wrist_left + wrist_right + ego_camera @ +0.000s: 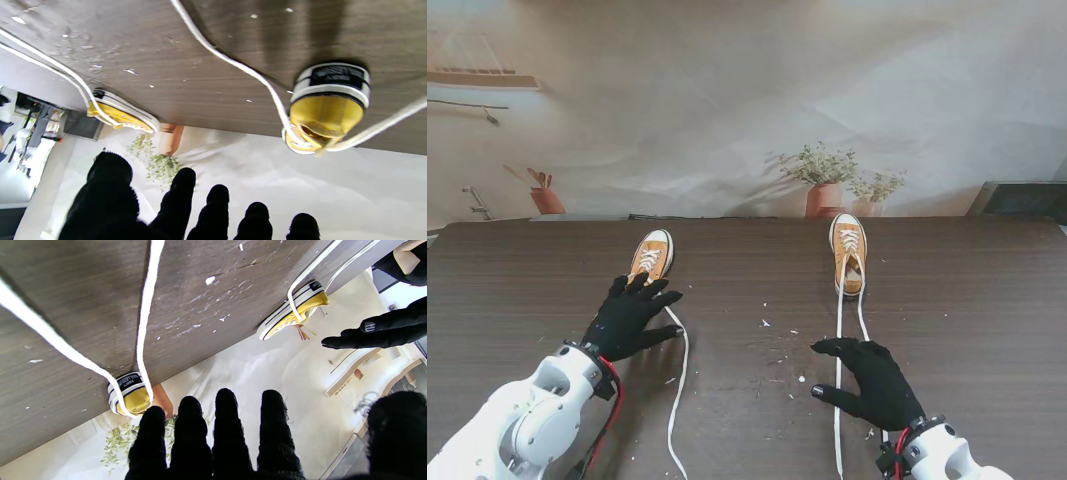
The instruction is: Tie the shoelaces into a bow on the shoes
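Two small yellow sneakers stand at the far side of the dark wood table. The left shoe (652, 256) (328, 103) has its heel hidden under the fingertips of my left hand (630, 316), whose black-gloved fingers are spread with nothing in them. Two white laces run from that shoe toward me. The right shoe (849, 252) (130, 393) trails two white laces (838, 380) (145, 306) toward me. My right hand (872, 382) hovers flat over these laces, fingers extended and apart, holding nothing.
Small white crumbs (777, 345) are scattered over the table's middle (757, 300). A backdrop with printed potted plants (825, 180) rises behind the far edge. A dark box (1022, 198) sits at the far right.
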Controlling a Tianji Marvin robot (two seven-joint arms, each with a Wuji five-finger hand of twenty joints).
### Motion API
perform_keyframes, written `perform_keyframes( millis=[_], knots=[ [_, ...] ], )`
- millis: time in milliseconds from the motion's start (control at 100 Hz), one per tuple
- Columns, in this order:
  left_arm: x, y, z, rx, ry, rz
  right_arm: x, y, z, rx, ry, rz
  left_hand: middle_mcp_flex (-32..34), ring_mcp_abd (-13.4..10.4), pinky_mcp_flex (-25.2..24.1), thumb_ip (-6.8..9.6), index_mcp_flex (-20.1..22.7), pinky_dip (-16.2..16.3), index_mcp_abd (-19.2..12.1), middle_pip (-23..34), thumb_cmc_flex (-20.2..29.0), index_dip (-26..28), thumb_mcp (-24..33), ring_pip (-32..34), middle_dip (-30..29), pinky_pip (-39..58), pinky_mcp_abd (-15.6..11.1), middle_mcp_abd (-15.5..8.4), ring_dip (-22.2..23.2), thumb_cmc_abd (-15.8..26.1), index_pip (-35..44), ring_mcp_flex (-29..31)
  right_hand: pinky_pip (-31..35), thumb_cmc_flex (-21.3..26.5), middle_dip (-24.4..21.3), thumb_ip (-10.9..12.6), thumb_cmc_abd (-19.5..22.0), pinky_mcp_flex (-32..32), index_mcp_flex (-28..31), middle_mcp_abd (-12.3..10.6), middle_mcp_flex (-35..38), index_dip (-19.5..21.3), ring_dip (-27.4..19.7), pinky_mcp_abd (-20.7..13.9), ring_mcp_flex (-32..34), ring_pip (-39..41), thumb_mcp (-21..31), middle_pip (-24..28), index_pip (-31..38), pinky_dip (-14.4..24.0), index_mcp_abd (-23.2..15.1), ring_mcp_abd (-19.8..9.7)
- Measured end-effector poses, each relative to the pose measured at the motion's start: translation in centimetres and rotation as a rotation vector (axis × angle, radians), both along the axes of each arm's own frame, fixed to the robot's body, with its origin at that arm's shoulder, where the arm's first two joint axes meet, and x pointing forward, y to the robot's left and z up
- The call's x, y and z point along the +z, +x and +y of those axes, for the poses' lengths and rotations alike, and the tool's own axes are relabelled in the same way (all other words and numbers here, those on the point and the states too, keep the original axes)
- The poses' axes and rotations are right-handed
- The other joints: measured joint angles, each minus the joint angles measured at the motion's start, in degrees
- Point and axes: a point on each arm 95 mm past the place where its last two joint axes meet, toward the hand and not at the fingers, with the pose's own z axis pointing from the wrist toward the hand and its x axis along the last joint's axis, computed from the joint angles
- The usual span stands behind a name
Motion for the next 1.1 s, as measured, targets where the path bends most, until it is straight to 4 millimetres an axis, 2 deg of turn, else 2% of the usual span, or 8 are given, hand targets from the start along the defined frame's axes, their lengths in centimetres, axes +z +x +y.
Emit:
perform_keyframes(
  millis=[260, 420, 520, 610, 710, 840, 1000, 1100],
  knots=[
    [1.7, 4.5, 2.2, 0.051, 0.133, -0.032, -0.1, 0.0, 0.6, 0.017, 0.014, 0.018, 0.0, 0.0, 0.55, 0.52, 0.0, 0.66, -0.01, 0.14, 1.15, 0.01, -0.02, 0.0, 0.03, 0.03, 0.01, 0.0, 0.53, -1.55, 0.19, 0.02, 0.1, 0.68, 0.0, 0.04, -0.36, 0.0, 0.63, 0.01, 0.03, 0.02, 0.0, 0.0, 0.0, 0.0, -0.01, 0.0, 0.04, -0.12, 0.0, 0.02],
    [2.6, 6.8, 3.3, 0.073, 0.231, -0.067, -0.1, 0.0, 0.8, 0.026, 0.013, 0.023, 0.01, -0.01, 1.17, 1.68, 0.0, 0.73, -0.02, 0.82, 4.7, 0.03, 1.25, 0.15, 0.11, 0.04, 0.0, 0.0, 0.61, -6.68, 0.3, 0.74, 0.11, 0.68, 0.0, 0.04, -0.36, 0.0, 0.63, 0.01, 0.03, 0.02, 0.0, 0.01, 0.0, 0.0, -0.01, 0.0, 0.04, -0.14, 0.0, 0.02],
    [2.9, 8.0, 3.6, 0.087, 0.262, -0.073, 0.0, -0.1, 0.9, 0.029, 0.016, 0.018, 0.01, -0.05, 2.55, 4.15, 0.0, 0.88, -0.02, 2.1, 5.55, 0.06, 6.0, 0.56, 0.7, 0.04, 0.01, 0.0, 1.38, -10.62, 0.91, 2.97, 0.12, 0.68, 0.0, 0.04, -0.36, 0.0, 0.63, 0.01, 0.03, 0.02, 0.0, 0.02, 0.0, 0.0, -0.01, 0.0, 0.04, -0.16, 0.0, 0.02],
    [2.7, 9.0, 3.7, 0.089, 0.323, -0.084, 0.1, -0.1, 0.9, 0.03, 0.017, 0.015, 0.01, -0.14, 4.27, 4.18, 1.34, 1.21, -0.11, 2.91, 4.93, 0.06, 14.14, 0.74, 1.28, 0.04, 0.1, 0.0, 2.79, -16.04, 1.14, 3.93, 0.13, 0.68, 0.0, 0.04, -0.36, 0.0, 0.63, 0.01, 0.03, 0.02, 0.0, 0.02, 0.0, 0.0, -0.01, 0.0, 0.04, -0.21, 0.0, 0.03],
    [2.0, 10.1, 3.8, 0.092, 0.398, -0.095, 0.2, -0.1, 1.0, 0.03, 0.018, 0.012, 1.07, -0.05, 6.84, 1.53, 2.13, 1.24, -0.19, 4.32, 3.63, 0.06, 23.01, 2.65, 1.96, 0.71, 0.35, 0.0, 4.36, -21.51, 1.6, 6.67, 0.14, 0.68, 0.0, 0.04, -0.36, 0.0, 0.63, 0.01, 0.03, 0.02, 0.0, 0.02, 0.0, 0.0, -0.01, 0.0, 0.04, -0.24, 0.0, 0.02],
    [0.8, 11.3, 4.0, 0.121, 0.404, -0.065, 0.2, -0.1, 0.9, 0.029, 0.018, 0.012, 1.72, 0.04, 9.28, -1.15, 3.54, 1.26, -0.03, 5.78, 3.17, 0.06, 28.87, 5.25, 2.32, 1.69, 0.4, -0.02, 5.59, -25.52, 2.1, 7.46, 0.16, 0.68, 0.0, 0.04, -0.36, 0.0, 0.63, 0.01, 0.03, 0.02, 0.0, 0.03, 0.0, 0.0, -0.01, 0.0, 0.04, -0.26, 0.0, 0.02],
    [-0.8, 12.6, 4.2, 0.119, 0.395, -0.126, 0.3, -0.1, 0.7, 0.02, 0.018, 0.006, 5.71, 0.14, 16.57, -2.27, 6.19, 2.59, 0.32, 8.58, 3.15, 0.06, 34.6, 13.65, 3.05, 7.14, 0.45, 0.0, 8.27, -28.5, 3.99, 11.15, 0.24, 0.68, 0.0, 0.04, -0.36, 0.0, 0.63, 0.01, 0.03, 0.02, 0.0, 0.04, 0.01, 0.0, -0.01, 0.0, 0.04, -0.29, 0.0, 0.03],
    [-1.6, 13.2, 4.4, 0.139, 0.351, -0.126, 0.4, -0.1, 0.5, 0.014, 0.018, 0.004, 7.53, 0.16, 17.49, -2.85, 7.11, 3.44, 0.33, 10.55, 3.15, 0.06, 37.3, 19.21, 3.38, 22.55, 0.58, 0.54, 8.73, -30.3, 5.31, 12.7, 0.25, 0.68, 0.0, 0.04, -0.36, 0.0, 0.63, 0.01, 0.03, 0.02, 0.0, 0.05, 0.01, 0.0, -0.01, 0.0, 0.04, -0.32, 0.0, 0.03]
  ],
)
